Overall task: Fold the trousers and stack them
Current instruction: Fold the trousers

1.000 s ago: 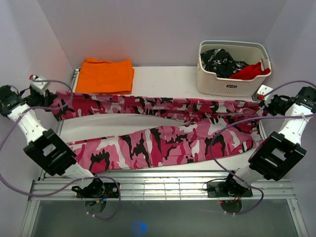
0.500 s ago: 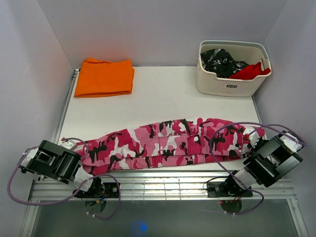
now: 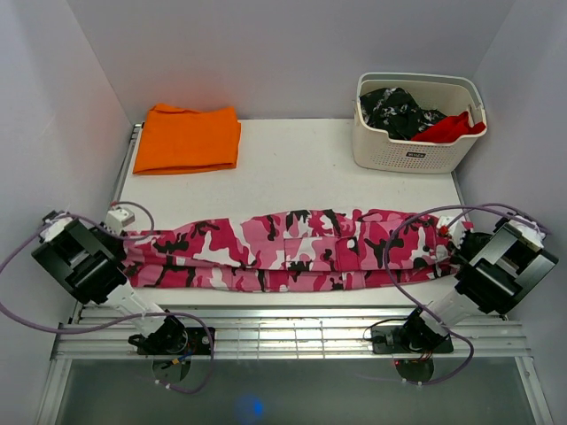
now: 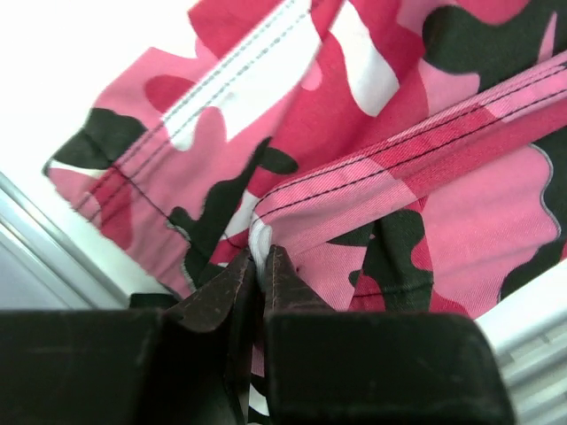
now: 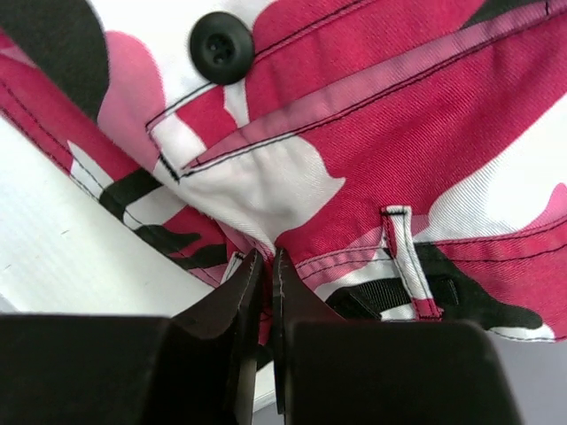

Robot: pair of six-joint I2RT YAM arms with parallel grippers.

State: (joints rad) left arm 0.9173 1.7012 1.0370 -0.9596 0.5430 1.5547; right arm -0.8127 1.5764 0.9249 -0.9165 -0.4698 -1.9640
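The pink, white and black camouflage trousers (image 3: 292,251) lie as one long band, folded lengthwise, across the near part of the table. My left gripper (image 3: 125,237) is at the band's left end. In the left wrist view the left gripper (image 4: 262,257) is shut on a hem fold of the trousers (image 4: 381,133). My right gripper (image 3: 454,237) is at the right end. The right wrist view has the right gripper (image 5: 267,258) shut on the waistband edge of the trousers (image 5: 407,133), below a black button (image 5: 221,46) and beside a belt loop.
A folded orange cloth (image 3: 188,137) lies at the back left. A cream basket (image 3: 407,158) at the back right holds a black-and-white speckled garment (image 3: 394,111) and a red cloth (image 3: 452,127). A metal rail (image 3: 283,332) runs along the near edge. Walls stand close on both sides.
A second ago both arms held the trousers stretched high toward the back. They swept them down to the near edge, and now the folded band lies flat, slightly farther back.
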